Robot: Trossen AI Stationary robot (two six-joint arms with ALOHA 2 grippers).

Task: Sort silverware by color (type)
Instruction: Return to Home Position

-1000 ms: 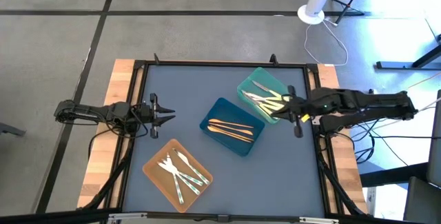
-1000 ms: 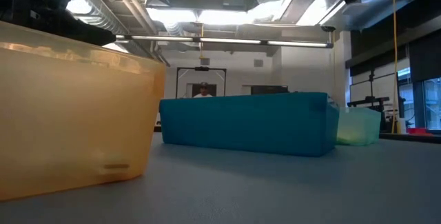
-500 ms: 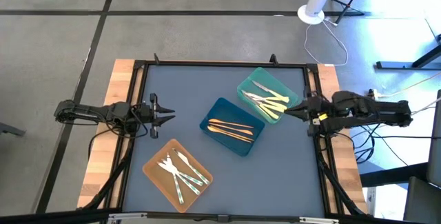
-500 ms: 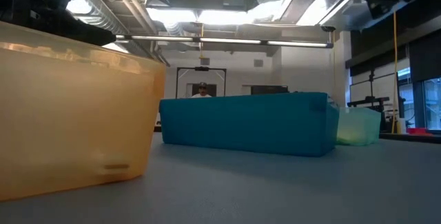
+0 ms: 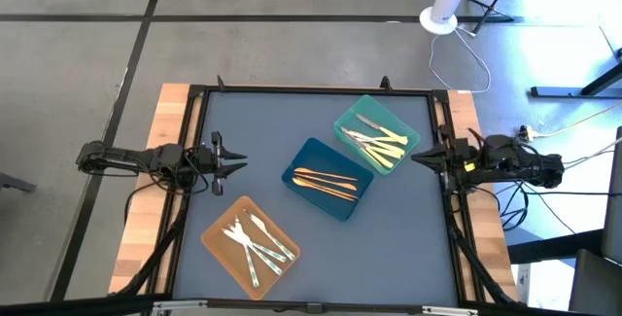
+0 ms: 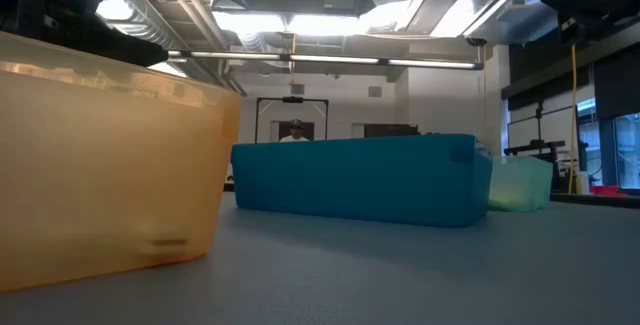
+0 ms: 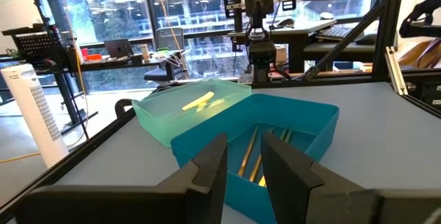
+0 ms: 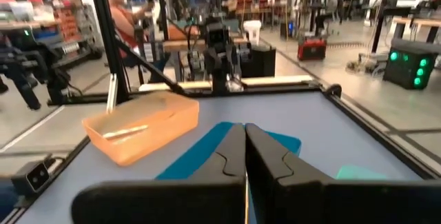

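Note:
Yellow pieces (image 5: 381, 142) lie in the teal tray (image 5: 342, 122) with a couple of silvery ones. Orange pieces (image 5: 326, 182) lie in the blue tray (image 5: 296, 161), and white pieces (image 5: 255, 240) lie in the orange tray (image 5: 216, 225). My left gripper (image 5: 236, 165) waits open at the table's left edge, pointing at the blue tray (image 7: 313, 122). My right gripper (image 5: 416, 158) is shut and empty at the table's right edge, beside the teal tray; in its wrist view its tips (image 8: 244, 133) point toward the blue tray.
The three trays run in a diagonal from the far right to the near left of the grey mat (image 5: 262, 126). A black frame (image 5: 311, 89) borders the table. A white fan (image 5: 445, 5) stands on the floor beyond the far edge. A person (image 8: 124, 18) stands behind the table.
My right arm has drawn back from above the teal tray toward the table's right edge and now stops at the frame. The trays, the silverware and my left arm have stayed where they were.

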